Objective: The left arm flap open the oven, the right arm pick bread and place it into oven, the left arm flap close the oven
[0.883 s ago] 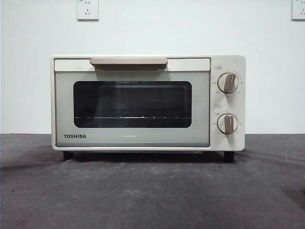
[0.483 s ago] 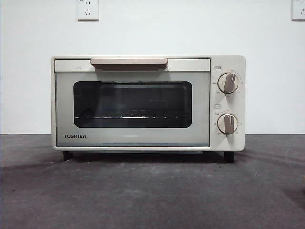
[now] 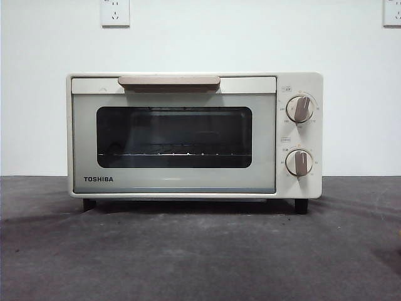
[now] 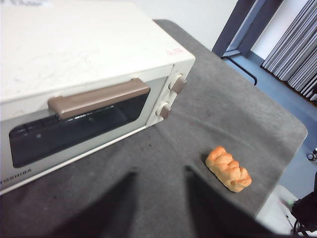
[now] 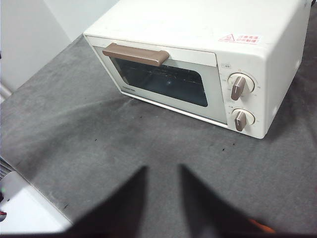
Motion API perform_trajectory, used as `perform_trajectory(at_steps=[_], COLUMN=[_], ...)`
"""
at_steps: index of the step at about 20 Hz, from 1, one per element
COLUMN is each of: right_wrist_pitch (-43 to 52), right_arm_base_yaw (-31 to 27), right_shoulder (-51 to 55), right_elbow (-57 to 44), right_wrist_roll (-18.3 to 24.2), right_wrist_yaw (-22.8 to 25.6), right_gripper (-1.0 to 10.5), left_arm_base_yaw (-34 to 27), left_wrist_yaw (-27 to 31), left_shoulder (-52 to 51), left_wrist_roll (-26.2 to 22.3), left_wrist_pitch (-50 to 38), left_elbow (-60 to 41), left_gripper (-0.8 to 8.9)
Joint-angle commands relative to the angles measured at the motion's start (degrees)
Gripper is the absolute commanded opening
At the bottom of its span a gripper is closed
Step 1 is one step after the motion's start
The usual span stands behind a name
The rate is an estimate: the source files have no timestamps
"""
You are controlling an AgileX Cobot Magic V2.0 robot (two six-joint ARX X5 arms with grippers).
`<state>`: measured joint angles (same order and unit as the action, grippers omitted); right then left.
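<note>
Nothing has moved in the front view over the last second: no arm in it, oven (image 3: 194,135) door shut, so all three steps are left, flap open, load bread, flap close. Near to far: left gripper (image 4: 158,198) hovers above the bench (image 4: 198,124), jaws parted and empty, touching nothing, with the bread (image 4: 228,169) lying on the cloth just ahead of it off the oven's knob end; right gripper (image 5: 162,196) likewise has jaws spread, holding nothing. Farther back, handle (image 3: 168,81) untouched, rack bare through the window.
</note>
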<state>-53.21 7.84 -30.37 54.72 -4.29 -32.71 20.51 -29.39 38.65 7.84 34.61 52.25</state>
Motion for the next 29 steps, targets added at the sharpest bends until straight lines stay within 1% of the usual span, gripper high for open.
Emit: perform_trajectory(at_steps=[1, 3, 5, 10, 17, 19, 21, 26, 29], right_wrist_pitch=[0.44, 0.44, 0.44, 0.44, -0.5, -1.66, -3.69, -8.02, -8.44], right_arm_base_yaw=[0.2, 0.2, 0.2, 0.2, 0.2, 0.31, 0.35, 0.35, 0.74], right_shoulder=[-0.22, -0.22, -0.22, -0.24, -2.38, -4.24, -6.73, -13.18, -17.07], right_elbow=[0.92, 0.92, 0.92, 0.92, 0.83, 0.76, 0.74, 0.63, -0.37], right_wrist_roll=[-0.55, -1.22, -1.27, -1.99, -5.95, -6.29, -6.23, -6.23, -6.29], right_wrist_yaw=[0.13, 0.13, 0.13, -0.48, 0.07, 1.36, 3.93, 11.78, 13.79], right_gripper=[4.1, 5.3, 5.7, 5.8, 5.8, 5.8, 5.8, 5.7, 5.7], left_arm_base_yaw=[0.24, 0.24, 0.24, 0.24, 0.24, 0.24, 0.24, 0.24, 0.24], left_wrist_yaw=[-0.24, -0.24, -0.24, -0.22, -0.24, -0.22, -0.22, -0.22, -0.22], left_shoulder=[0.26, 0.26, 0.26, 0.26, 0.26, 0.26, 0.28, 0.31, 0.39], left_wrist_roll=[-0.98, -0.98, -0.96, -0.98, -0.96, -0.98, -0.98, -0.98, -0.98], left_wrist_pitch=[-0.68, -1.09, -1.44, -1.57, -1.62, -1.68, -2.08, -4.07, -4.42], left_elbow=[1.2, 1.2, 1.2, 1.2, 1.2, 1.2, 1.2, 1.2, 1.2], left_gripper=[4.08, 4.78, 5.01, 5.01, 5.01, 5.01, 5.01, 5.0, 5.01])
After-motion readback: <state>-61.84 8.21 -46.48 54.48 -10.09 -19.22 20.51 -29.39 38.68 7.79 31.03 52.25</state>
